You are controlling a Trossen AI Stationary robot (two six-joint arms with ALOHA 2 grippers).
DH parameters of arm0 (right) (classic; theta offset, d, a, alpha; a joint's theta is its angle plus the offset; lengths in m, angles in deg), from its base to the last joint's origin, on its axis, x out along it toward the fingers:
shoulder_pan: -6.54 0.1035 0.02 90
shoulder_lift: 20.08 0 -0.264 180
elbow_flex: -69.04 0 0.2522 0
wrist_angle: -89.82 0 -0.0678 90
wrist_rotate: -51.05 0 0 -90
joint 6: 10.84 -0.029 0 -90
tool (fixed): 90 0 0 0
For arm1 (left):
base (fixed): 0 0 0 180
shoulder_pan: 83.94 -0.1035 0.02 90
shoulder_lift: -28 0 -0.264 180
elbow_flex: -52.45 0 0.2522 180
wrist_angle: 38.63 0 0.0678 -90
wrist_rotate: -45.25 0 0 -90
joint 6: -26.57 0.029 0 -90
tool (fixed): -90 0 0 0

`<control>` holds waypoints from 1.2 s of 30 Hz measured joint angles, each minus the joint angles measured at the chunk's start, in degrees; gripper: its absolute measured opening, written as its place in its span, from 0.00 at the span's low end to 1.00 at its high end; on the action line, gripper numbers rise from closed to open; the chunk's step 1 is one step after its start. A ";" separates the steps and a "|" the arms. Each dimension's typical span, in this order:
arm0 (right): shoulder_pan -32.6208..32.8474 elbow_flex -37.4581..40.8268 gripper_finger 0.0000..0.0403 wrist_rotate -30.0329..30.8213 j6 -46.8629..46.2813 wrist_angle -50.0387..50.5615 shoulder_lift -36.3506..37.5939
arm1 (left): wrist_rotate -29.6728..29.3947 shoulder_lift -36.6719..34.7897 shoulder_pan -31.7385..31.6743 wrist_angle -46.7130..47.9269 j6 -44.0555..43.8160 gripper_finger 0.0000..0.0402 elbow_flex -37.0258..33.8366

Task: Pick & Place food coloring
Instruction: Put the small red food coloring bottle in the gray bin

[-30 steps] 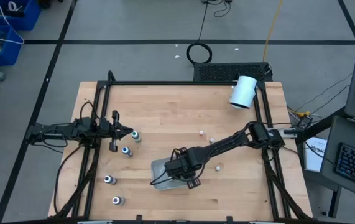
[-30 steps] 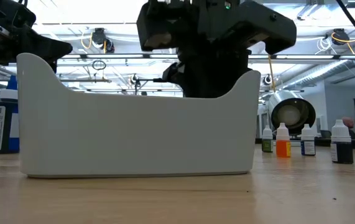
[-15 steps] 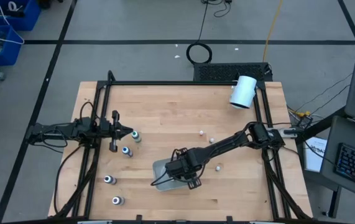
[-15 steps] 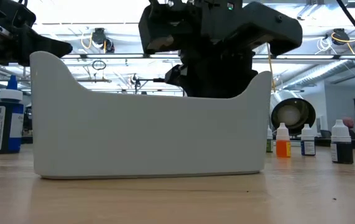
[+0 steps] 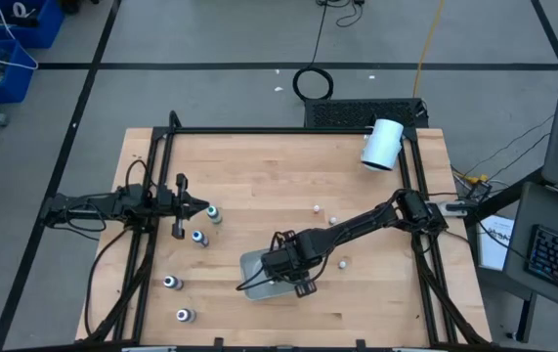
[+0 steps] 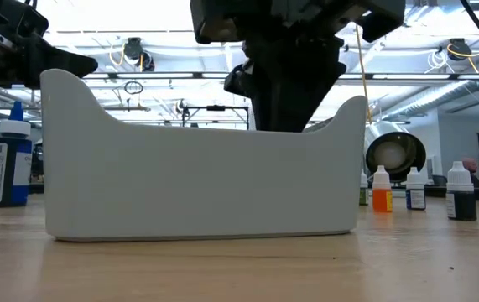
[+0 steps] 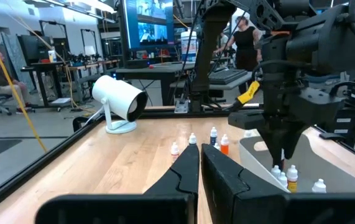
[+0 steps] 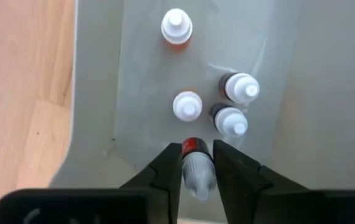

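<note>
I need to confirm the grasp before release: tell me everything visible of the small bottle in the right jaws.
The small bottle with a red body and whitish cap is gripped between the jaws of the right gripper, which press on both its sides. It hangs over the pale plastic tray, near four upright bottles. Whether it touches the tray floor cannot be seen.

Approx. counts: 4 dark bottles (image 5: 199, 238) at table's left, 5 tiny white-capped bottles (image 5: 317, 208) mid-table, 1 tray (image 5: 251, 265), 1 white cylinder (image 5: 383, 145), 2 robot arms.
</note>
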 joint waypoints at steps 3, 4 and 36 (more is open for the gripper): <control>0.00 0.00 0.16 0.00 0.41 0.08 0.00 | -0.01 0.00 0.00 0.01 0.01 0.06 0.00; 0.00 0.00 0.15 -0.02 0.53 0.08 0.00 | 0.00 0.01 -0.01 0.00 -0.01 0.06 0.01; -0.02 6.08 0.17 -0.05 0.02 -3.43 -0.26 | -0.02 0.00 -0.01 0.00 0.02 0.06 0.01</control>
